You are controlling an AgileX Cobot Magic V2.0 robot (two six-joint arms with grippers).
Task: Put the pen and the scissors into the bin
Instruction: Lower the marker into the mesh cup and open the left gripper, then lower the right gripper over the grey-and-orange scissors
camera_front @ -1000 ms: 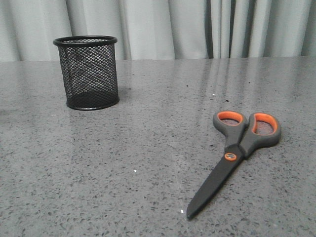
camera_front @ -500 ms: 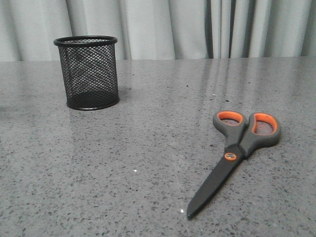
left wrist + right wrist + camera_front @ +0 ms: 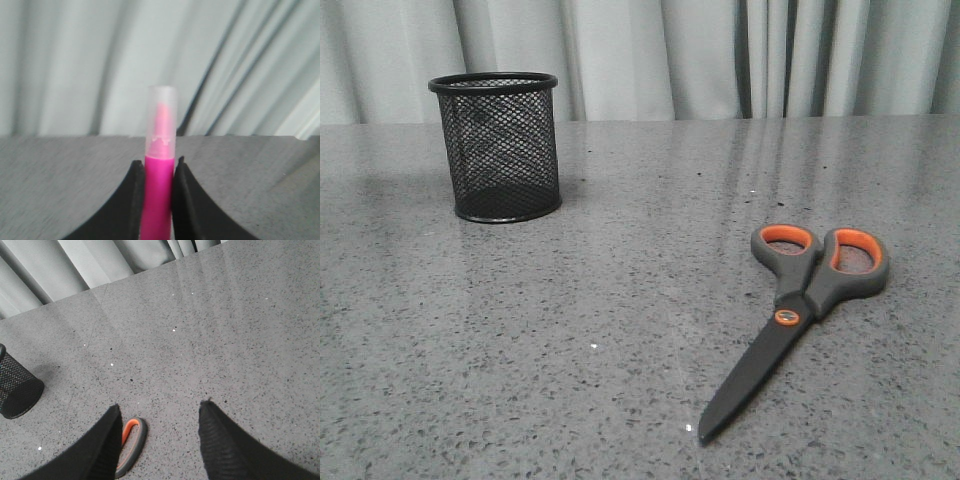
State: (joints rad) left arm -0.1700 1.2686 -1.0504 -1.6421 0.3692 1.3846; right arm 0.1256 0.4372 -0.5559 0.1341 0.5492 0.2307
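Compared with the earlier front pictures, nothing on the table point(image 3: 570, 300) had moved: the bin point(image 3: 500, 146) stood in the same place near the far left corner, and the scissors point(image 3: 798, 312) lay in the same place toward the near right corner, flat and closed, with the handles farther away and the blade tip pointing to the near edge. Neither arm showed in the front view. In the left wrist view, the left gripper point(image 3: 158, 167) was closed on the pen point(image 3: 160, 170), which stood up between the black fingers point(image 3: 131, 200) with its pale cap end above them. The right gripper point(image 3: 160, 412) was open above the table, its fingers point(image 3: 102, 450) well apart, and one orange-lined handle loop of the scissors showed beside one finger. A grey curtain point(image 3: 670, 55) hung behind the far edge. The table between the bin and the scissors was bare.
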